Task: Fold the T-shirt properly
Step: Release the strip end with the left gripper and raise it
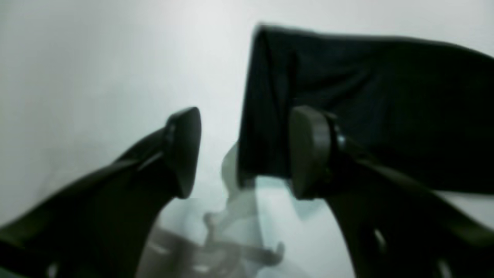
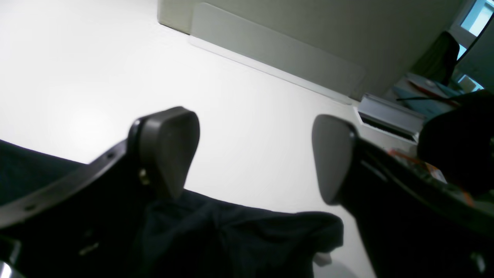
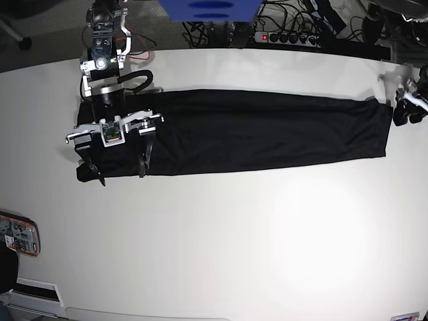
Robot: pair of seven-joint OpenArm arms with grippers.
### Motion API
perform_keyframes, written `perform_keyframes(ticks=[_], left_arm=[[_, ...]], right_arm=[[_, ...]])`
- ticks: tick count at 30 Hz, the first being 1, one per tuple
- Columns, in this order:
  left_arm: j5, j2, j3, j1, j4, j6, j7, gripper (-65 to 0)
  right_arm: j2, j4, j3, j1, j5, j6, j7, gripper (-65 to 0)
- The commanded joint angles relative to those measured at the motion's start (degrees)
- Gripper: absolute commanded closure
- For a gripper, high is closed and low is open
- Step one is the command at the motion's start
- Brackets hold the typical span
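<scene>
Your plain black short-sleeved T-shirt (image 3: 254,132) of soft thin fabric lies folded into a long narrow band across the far half of the white counter (image 3: 221,234), running nearly from one side of the base view to the other.

Your right hand (image 3: 120,172) stands over the band's end on the base view's left, fingers pointing down at the near edge of the cloth. In its wrist view you can see both pads spread wide apart with bare counter between them and rumpled black fabric just below; nothing is gripped.

Your left hand (image 1: 245,152) is at the opposite end, at the base view's right edge, where it shows only partly. Its wrist view is blurred, but you can see the two pads parted with a clear gap. The corner of the shirt shows behind and beside one pad; whether that pad touches the cloth you cannot tell. No fabric sits between the pads.

A small red-and-white flat object (image 3: 17,235) lies at the counter's near left edge.
</scene>
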Motion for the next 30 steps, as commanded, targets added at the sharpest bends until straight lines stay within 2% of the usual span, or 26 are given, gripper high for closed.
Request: perform_keyframes(ticks=[1, 5, 10, 14, 23, 25, 28, 30], left_arm=[[-1.4, -1.9, -0.7, -1.6, -0.4, -0.4, -1.6, -35.7], [-1.4, -3.8, 4.9, -4.4, -7.0, -0.4, -1.8, -35.7], [-1.4, -4.0, 9.3, -7.3, -11.8, -0.4, -1.9, -35.7], [-1.6, -2.4, 12.2, -7.5, -11.6, -0.4, -1.9, -35.7], [-1.6, 0.3, 15.1, -7.5, -11.5, -0.4, -1.8, -34.4], [-1.7, 0.6, 15.1, -7.6, -11.5, -0.4, -1.8, -26.6], [-1.6, 0.5, 14.8, -8.9, -11.6, -0.4, -1.9, -1.3], [-1.6, 0.5, 14.7, -10.1, -11.8, -0.4, -1.9, 0.0]], right_arm=[[0.1, 1.2, 0.0, 0.3, 0.4, -0.4, 1.8, -47.1], [0.1, 1.2, -2.2, -0.3, 0.5, -0.4, 1.8, -47.1], [0.2, 1.2, -2.5, -1.4, 0.5, -0.4, 1.8, -47.1], [2.4, 1.3, -2.6, -1.6, 0.5, -0.4, 1.8, -47.1], [2.5, 1.2, -2.6, -1.6, 0.5, -0.4, 1.7, -47.1], [2.5, 1.2, -2.4, -1.6, 0.5, -0.4, 1.7, -47.1], [2.5, 1.2, -2.3, -1.6, 0.5, -0.4, 1.7, -47.1], [2.5, 1.2, -2.4, -1.6, 0.5, -0.4, 1.7, -47.1]])
